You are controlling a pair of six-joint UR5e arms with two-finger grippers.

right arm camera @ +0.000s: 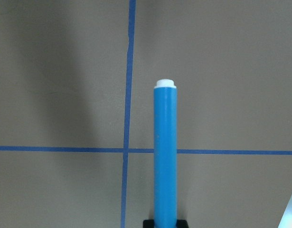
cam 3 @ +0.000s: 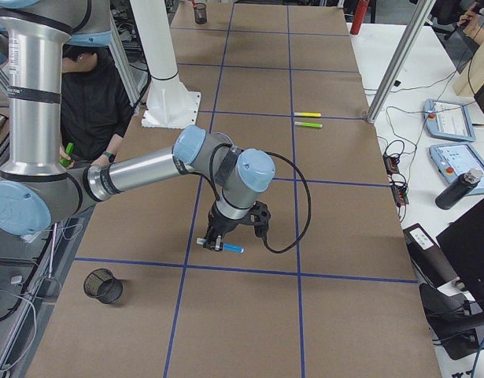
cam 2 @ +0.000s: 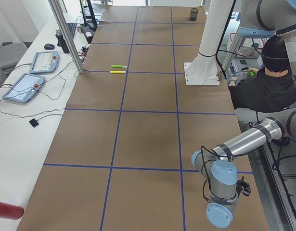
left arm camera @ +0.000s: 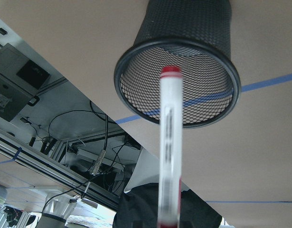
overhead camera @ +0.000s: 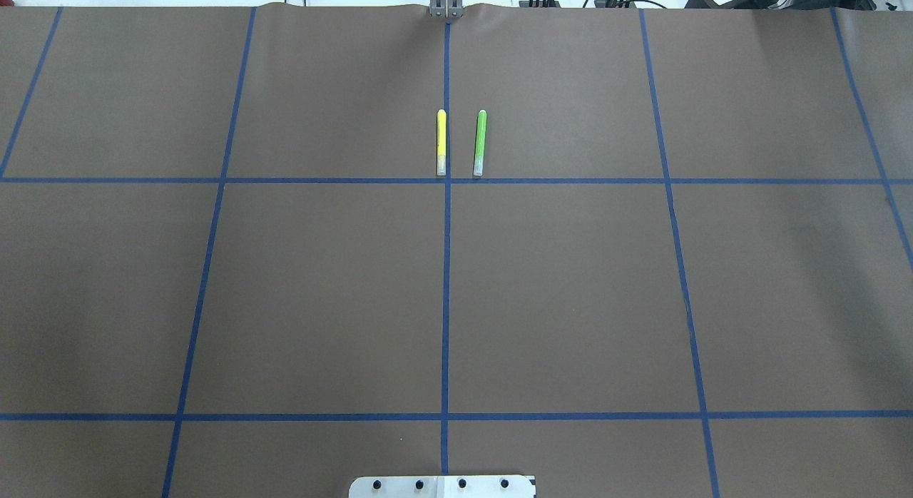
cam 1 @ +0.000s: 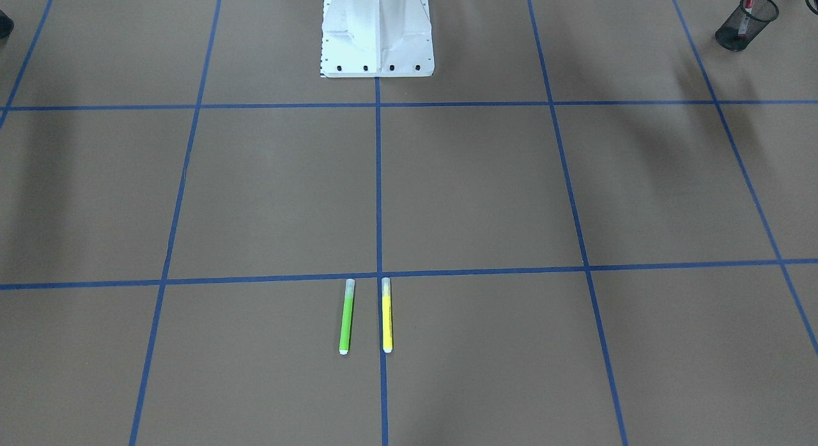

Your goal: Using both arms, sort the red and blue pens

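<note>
Pens, four: one red-capped marker (left arm camera: 169, 147), one blue pen (right arm camera: 165, 156), one green pen (cam 1: 346, 316), one yellow pen (cam 1: 386, 315). Black mesh cups (cam 3: 103, 286), two.

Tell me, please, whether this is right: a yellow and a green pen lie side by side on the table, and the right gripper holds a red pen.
Not quite: the right gripper holds a blue pen, as the right wrist view shows.

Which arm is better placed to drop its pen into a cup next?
Left. Its red marker hangs over the mesh cup opening; the blue pen is over the table, apart from the other cup.
</note>
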